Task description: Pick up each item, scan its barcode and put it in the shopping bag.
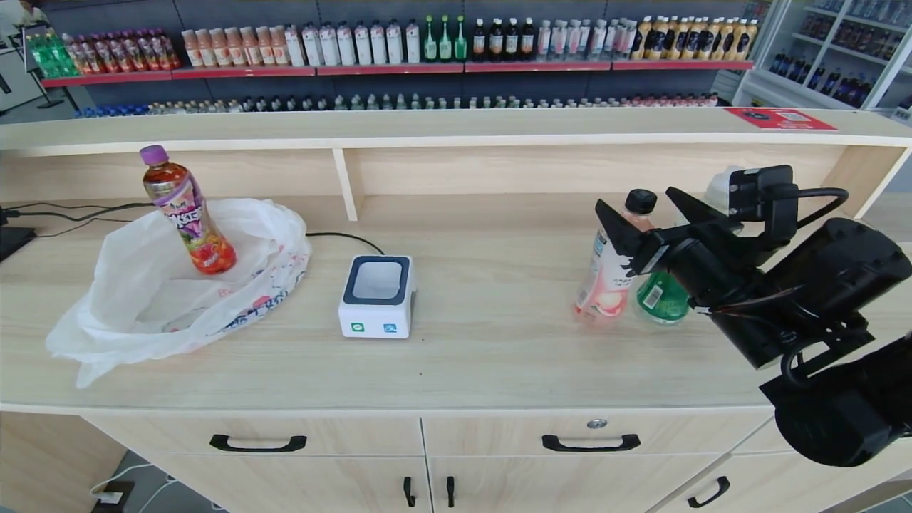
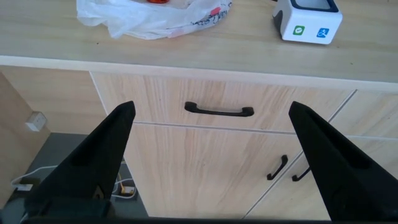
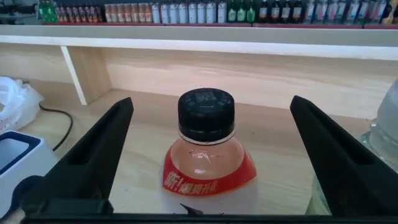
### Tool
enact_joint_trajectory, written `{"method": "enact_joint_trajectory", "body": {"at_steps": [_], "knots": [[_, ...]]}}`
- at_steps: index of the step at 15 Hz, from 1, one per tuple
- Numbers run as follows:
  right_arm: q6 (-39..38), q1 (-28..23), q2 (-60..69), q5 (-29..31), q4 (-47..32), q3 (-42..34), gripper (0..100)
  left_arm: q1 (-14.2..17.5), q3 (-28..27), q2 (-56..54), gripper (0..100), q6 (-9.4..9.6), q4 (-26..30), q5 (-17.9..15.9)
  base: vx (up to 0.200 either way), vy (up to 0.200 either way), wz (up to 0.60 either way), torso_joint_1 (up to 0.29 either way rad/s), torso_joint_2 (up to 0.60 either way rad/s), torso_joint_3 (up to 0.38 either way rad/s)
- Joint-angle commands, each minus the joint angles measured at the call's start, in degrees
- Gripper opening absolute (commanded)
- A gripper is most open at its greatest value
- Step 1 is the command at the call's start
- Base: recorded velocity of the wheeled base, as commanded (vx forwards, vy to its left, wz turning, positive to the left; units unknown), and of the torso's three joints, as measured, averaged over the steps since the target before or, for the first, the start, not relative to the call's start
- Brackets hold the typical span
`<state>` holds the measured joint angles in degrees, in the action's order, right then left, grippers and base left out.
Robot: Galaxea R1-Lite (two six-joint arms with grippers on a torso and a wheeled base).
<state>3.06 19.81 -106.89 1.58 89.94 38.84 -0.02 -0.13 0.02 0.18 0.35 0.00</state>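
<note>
Light wood counter (image 1: 499,356), raised ledge (image 1: 456,128) along its back edge, drawers under the front edge.

Left end: white plastic shopping bag (image 1: 128,313) lying slumped and open. A purple-cap bottle (image 1: 189,214) stands in it, leaning a little. Black cables (image 1: 71,210) run along the back edge behind the bag.

Left claw (image 2: 208,109): spread wide, nothing in it, out in front of the counter's front edge above the height of the top, facing a drawer handle (image 2: 219,111).

Middle: white scanner (image 1: 377,296), window facing up, its cable (image 1: 345,237) going toward the back edge.

Right end: black-cap bottle (image 1: 605,285) with pink contents, upright, green bottle (image 1: 661,299) just beside it on the right. The green bottle is partly hidden by the arm.

Right claw (image 1: 634,199): wide open at the black cap's height, one finger on each side of it, not gripping.

Red sticker (image 1: 780,118) on the ledge's right end.

Room behind: shelves (image 1: 456,68) packed with drink bottles, glass-door cooler (image 1: 833,57) at far right.
</note>
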Motion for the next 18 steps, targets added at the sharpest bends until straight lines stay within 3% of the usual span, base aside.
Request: {"method": "enact_joint_trajectory", "body": {"at_steps": [1,18], "knots": [[0.0,0.0,-1.0,0.0,0.1,-0.2,100,0.0,0.0,0.1,100,-0.01,0.0,0.0,0.0,0.0,0.0,0.0,0.0,0.0],[-2.2,-0.2,-10.1,2.4,0.1,0.6,100,0.0,0.0,0.0,100,-0.01,0.0,0.0,0.0,0.0,0.0,0.0,0.0,0.0]]}}
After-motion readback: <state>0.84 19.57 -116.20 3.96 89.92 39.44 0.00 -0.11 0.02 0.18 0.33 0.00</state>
